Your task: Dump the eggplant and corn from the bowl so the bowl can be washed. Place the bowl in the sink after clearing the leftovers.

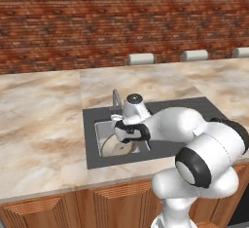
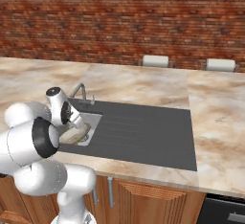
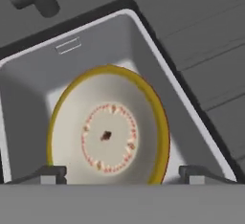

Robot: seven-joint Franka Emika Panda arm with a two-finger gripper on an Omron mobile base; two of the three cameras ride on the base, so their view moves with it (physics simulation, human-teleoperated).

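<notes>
I see the shallow round bowl (image 3: 107, 127), olive-yellow rim, pale grey inside, lying in the small square grey metal sink (image 3: 28, 89) near the marble desk's front edge. My gripper (image 3: 122, 174) hovers above it, jaws released, grasping nothing.

Marble counter (image 1: 44, 120) with sink (image 3: 143, 41), bowl (image 3: 62, 117) inside

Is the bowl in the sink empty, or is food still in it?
Empty: the hand view shows the bowl lying in the sink, its pale patterned inside bare.
</notes>
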